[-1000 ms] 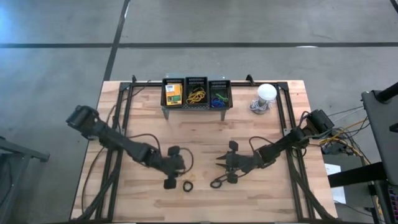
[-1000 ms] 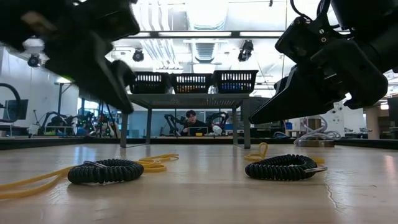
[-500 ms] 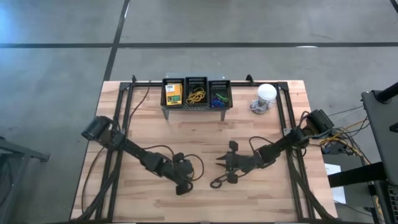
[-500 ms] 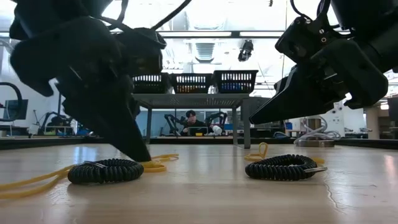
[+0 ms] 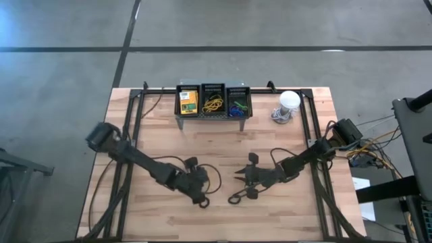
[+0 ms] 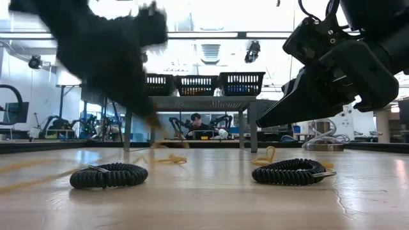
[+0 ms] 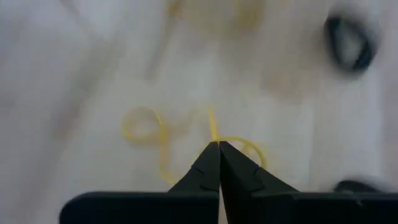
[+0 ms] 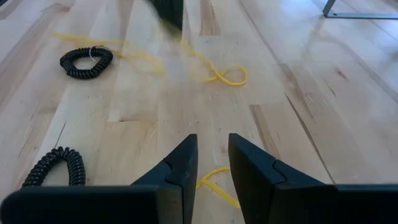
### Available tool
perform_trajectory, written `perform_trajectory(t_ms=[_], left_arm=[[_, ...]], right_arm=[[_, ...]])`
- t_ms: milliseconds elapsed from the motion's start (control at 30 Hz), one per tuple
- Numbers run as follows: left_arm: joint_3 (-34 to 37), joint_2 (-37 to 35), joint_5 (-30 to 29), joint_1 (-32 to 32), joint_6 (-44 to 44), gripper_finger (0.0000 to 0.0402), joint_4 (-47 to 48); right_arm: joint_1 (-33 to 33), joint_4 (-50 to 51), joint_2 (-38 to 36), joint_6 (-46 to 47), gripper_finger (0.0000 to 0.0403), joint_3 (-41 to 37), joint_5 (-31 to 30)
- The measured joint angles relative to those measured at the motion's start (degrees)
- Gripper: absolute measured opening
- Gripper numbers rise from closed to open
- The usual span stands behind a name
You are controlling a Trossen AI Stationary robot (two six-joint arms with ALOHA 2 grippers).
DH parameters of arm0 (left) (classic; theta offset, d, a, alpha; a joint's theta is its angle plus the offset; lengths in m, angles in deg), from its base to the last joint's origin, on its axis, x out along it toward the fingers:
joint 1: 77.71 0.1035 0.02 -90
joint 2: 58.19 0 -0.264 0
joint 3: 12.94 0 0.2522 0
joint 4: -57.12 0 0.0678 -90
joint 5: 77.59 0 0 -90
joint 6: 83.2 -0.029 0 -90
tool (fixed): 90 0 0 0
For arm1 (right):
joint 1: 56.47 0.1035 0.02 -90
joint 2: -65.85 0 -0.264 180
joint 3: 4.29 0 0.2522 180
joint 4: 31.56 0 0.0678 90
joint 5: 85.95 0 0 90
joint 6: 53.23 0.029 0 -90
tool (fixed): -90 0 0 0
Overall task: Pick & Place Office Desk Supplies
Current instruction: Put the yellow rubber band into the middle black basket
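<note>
Left wrist view gives us what the overhead camera hides: the left gripper (image 7: pixel 219 144) has its fingers pressed together on a yellow rubber band (image 7: pixel 214 132), whose loops trail down over the counter (image 7: pixel 74 68). From above we only see that gripper (image 5: pixel 200 198) low near the front middle of the counter (image 5: pixel 283 209), just beside a black coiled cord (image 5: pixel 202 202). Right wrist view shows the right gripper (image 8: pixel 212 163) with its fingers slightly apart, holding nothing, another yellow band (image 8: pixel 211 180) lying just under the tips and a second black coil (image 8: pixel 53 167) near it. Across the counter, three baskets (image 5: pixel 213 100) hold crayon boxes (image 5: pixel 187 100) and more bands.
</note>
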Motion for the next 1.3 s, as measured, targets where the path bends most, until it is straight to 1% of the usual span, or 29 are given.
perform_trajectory(t_ms=[67, 200, 333, 433, 500, 600, 800, 900, 967, 1033, 1200, 1300], left_arm=[[-2.50, -3.61, -3.17, -0.15, -0.02, 0.0002, 5.55], [-6.87, -8.07, -5.66, -0.14, -0.48, 0.0002, 14.01], [-10.35, -11.89, -9.74, -0.06, -5.92, 0.0001, 14.52], [-13.33, -12.64, -13.08, 0.92, -11.44, 0.0001, 14.76], [-16.25, -13.03, -14.85, 2.77, -16.58, 0.0001, 14.48], [-20.29, -13.29, -15.74, 6.76, -24.54, 0.0001, 14.42], [-25.77, -13.29, -18.52, 18.06, -33.60, 0.0001, 14.39], [-26.59, -13.29, -18.44, 24.17, -34.73, 0.0001, 14.57], [-26.61, -13.29, -17.25, 27.92, -34.68, 0.0001, 14.44], [-26.13, -13.29, -14.80, 31.79, -34.70, 0.0002, 14.39], [-22.70, -13.15, -4.82, 39.90, -32.76, 0.0016, 14.31], [-20.67, -13.14, -2.99, 42.61, -31.78, 0.0033, 14.37]], right_arm=[[0.00, -0.02, 0.00, 0.01, 0.0087, 0.00, 0.00], [0.00, 0.02, 0.00, -0.01, 0.0081, 0.00, 0.00], [0.00, 0.13, 0.02, -0.01, 0.0074, 0.00, 0.00], [0.00, 0.13, 0.02, -0.01, 0.0070, 0.00, 0.00], [0.00, 0.00, 0.02, -0.01, 0.0069, 0.00, -0.01], [0.00, -0.07, 0.02, -0.01, 0.0068, 0.00, 0.00], [0.00, -0.07, 0.02, 0.01, 0.0073, 0.00, 0.00], [0.00, -0.04, 0.02, 0.01, 0.0075, 0.00, -0.02], [0.00, -0.01, 0.02, 0.00, 0.0074, 0.00, -0.01], [0.00, 0.01, 0.02, 0.00, 0.0071, 0.00, -0.01], [0.00, 0.15, 0.02, 0.01, 0.0069, 0.00, 0.02], [0.00, 0.20, 0.02, 0.01, 0.0072, 0.00, 0.04]])
